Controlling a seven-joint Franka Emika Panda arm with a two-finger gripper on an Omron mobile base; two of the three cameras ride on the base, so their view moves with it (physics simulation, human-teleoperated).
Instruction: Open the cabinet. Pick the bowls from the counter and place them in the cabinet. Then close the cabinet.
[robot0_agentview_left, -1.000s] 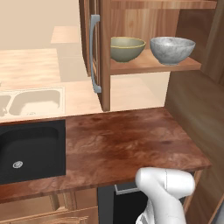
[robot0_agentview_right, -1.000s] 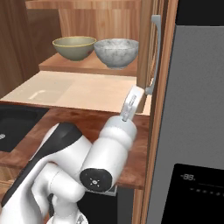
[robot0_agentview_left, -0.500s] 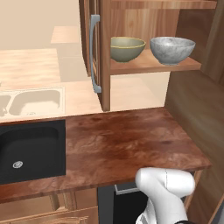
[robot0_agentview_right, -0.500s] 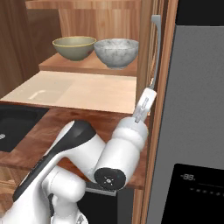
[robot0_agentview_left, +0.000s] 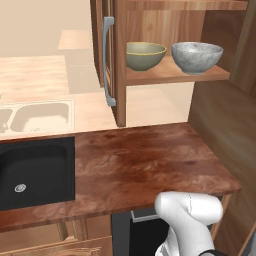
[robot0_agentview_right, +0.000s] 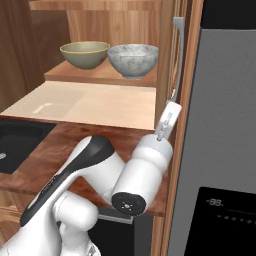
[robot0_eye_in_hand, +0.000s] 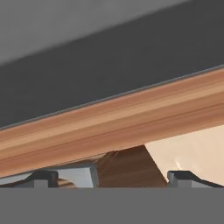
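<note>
The cabinet (robot0_agentview_left: 118, 60) stands open, its left door's grey bar handle (robot0_agentview_left: 107, 60) facing me. On its wooden shelf (robot0_agentview_right: 95, 74) sit both bowls, side by side: the olive-yellow bowl (robot0_agentview_left: 144, 54) (robot0_agentview_right: 85, 53) and the white-grey bowl (robot0_agentview_left: 196, 56) (robot0_agentview_right: 133, 60). My gripper (robot0_agentview_right: 168, 114) is open and empty, raised against the edge of the right door (robot0_agentview_right: 167, 55), just below the lower end of its grey handle (robot0_agentview_right: 178, 57). In the hand view the gripper (robot0_eye_in_hand: 113, 178) looks at the door's wooden edge (robot0_eye_in_hand: 122, 122) from close up. The counter (robot0_agentview_left: 145, 165) carries no bowl.
A black sink (robot0_agentview_left: 32, 172) is set into the counter's left part. A tall grey appliance (robot0_agentview_right: 225, 125) stands directly right of the open right door, close behind the gripper. A paler countertop with a beige sink (robot0_agentview_left: 35, 115) lies beyond.
The arm has shifted slightly to the right, carrying the open gripper from close beside the right door up to the door's edge. Both bowls stay still.
</note>
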